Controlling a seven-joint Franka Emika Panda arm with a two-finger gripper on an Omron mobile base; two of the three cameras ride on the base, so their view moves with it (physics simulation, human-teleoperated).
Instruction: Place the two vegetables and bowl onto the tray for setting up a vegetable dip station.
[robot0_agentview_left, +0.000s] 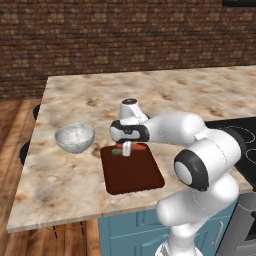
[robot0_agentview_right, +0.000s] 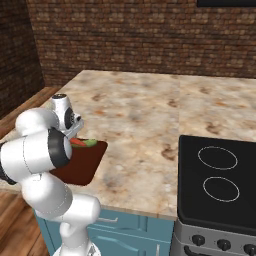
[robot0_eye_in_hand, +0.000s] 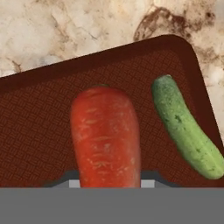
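Apparently the carrot (robot0_eye_in_hand: 106, 135) was being set down: it hung low over the far end of the tray (robot0_agentview_left: 132, 175), its thick end pointing away from the hand, and the gripper (robot0_agentview_left: 127, 148) had it pinched around its middle, jaws closed on it. Whether it touched the tray yet I could not tell. The cucumber (robot0_eye_in_hand: 187, 127) lay on the tray just beside it, apart from it and slanting toward the tray's corner, which suggests the carrot was brought in alongside so both vegetables would share the far end and leave the nearer, bare part free. That space was likely meant for the bowl (robot0_agentview_left: 75, 137), which stood upright on the counter (robot0_agentview_left: 165, 95) to the tray's left, near but not touching it.
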